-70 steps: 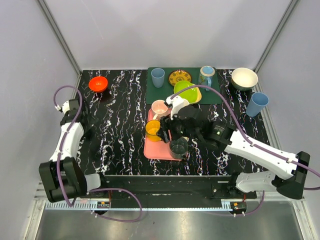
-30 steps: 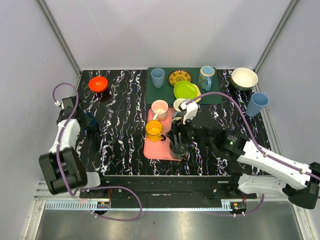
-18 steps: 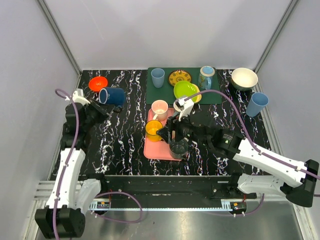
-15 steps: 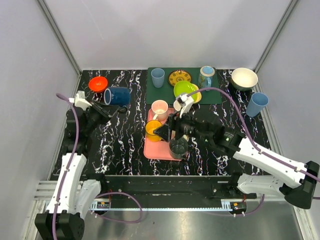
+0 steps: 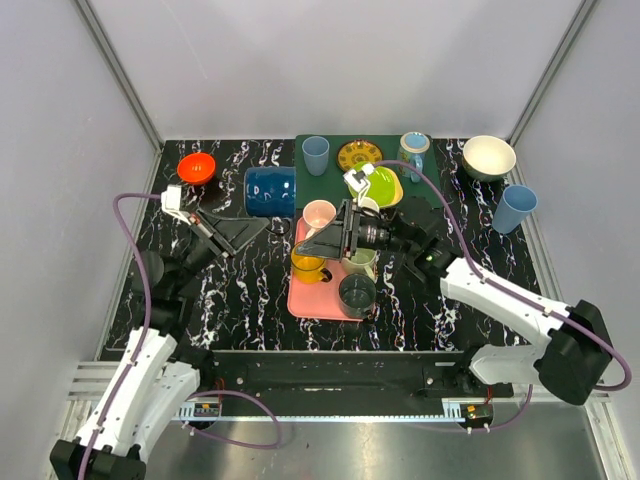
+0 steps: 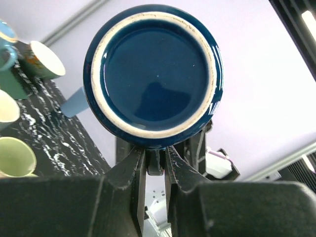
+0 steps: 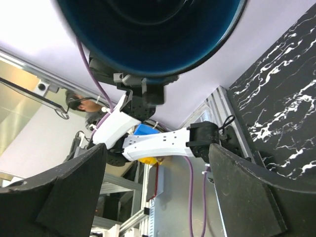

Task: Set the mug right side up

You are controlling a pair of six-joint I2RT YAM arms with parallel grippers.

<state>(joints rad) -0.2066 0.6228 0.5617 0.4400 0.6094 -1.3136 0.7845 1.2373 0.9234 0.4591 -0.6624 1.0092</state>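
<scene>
The mug (image 5: 272, 190) is dark blue and hangs on its side above the table's left-centre. Its white-ringed base (image 6: 155, 74) faces the left wrist camera. My left gripper (image 5: 260, 221) is shut on the mug's handle (image 6: 155, 163), which is pinched between the two fingers (image 6: 132, 173). My right gripper (image 5: 318, 238) points left toward the mug over the pink tray and is open, with nothing between its fingers. In the right wrist view the mug's open mouth (image 7: 148, 29) fills the top, above the wide gap of the right gripper (image 7: 158, 192).
A pink tray (image 5: 312, 298) holds an orange mug (image 5: 305, 262), a pink mug (image 5: 319, 213) and a dark cup (image 5: 357, 293). The green mat (image 5: 325, 190) behind carries a blue cup (image 5: 316, 153), plates and a light-blue mug (image 5: 413, 150). An orange bowl (image 5: 197, 167) sits back left.
My left arm has lifted the blue mug and carried it right, toward the centre. My right gripper has opened wider and swung to face the mug.
</scene>
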